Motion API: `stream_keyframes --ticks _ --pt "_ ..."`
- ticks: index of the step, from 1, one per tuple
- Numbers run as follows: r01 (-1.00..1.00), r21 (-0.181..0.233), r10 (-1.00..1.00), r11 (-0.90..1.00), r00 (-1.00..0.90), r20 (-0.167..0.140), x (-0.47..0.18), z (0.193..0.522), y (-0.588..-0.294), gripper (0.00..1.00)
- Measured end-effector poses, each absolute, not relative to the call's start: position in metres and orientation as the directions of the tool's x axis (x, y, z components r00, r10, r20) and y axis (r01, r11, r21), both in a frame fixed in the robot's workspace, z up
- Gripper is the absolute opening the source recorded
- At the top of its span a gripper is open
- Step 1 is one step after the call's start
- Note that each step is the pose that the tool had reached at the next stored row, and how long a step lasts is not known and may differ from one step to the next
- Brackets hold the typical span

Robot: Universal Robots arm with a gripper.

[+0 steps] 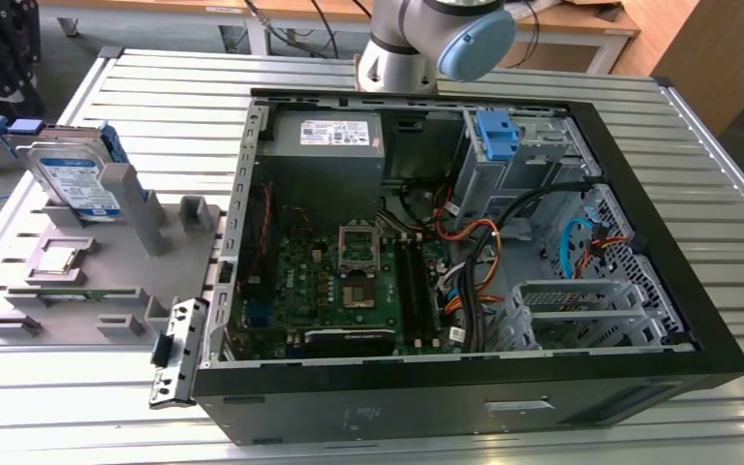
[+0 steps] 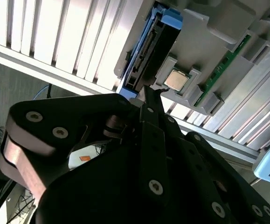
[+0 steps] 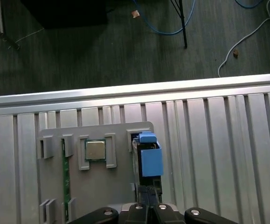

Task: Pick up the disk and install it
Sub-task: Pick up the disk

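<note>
Exterior view: the disk [image 1: 73,179] stands on edge in the grey fixture [image 1: 101,281], on the exterior view's left of the open PC case [image 1: 476,387].

Second wrist view: the gripper [image 2: 147,91] is pressed together and empty, not touching the disk.

First wrist view: it's roughly in line with the blue rail [image 3: 151,161]. I'd spread wide first, straddle the thin edge, and avoid the CPU [image 3: 95,150] beside it.
</note>
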State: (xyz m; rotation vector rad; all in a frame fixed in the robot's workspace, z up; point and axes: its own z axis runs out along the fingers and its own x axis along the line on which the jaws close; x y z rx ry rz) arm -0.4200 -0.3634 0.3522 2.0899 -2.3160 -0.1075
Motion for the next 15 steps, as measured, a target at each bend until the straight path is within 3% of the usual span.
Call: stream_keyframes --ticks 3,15 --pt "-0.993 0.066 -0.994 0.096 -0.100 -0.045 -0.4199 0.3522 -0.3634 0.11" --pt "-0.993 0.069 -0.994 0.095 -0.099 -0.048 -0.4198 0.3503 -0.3636 0.11"
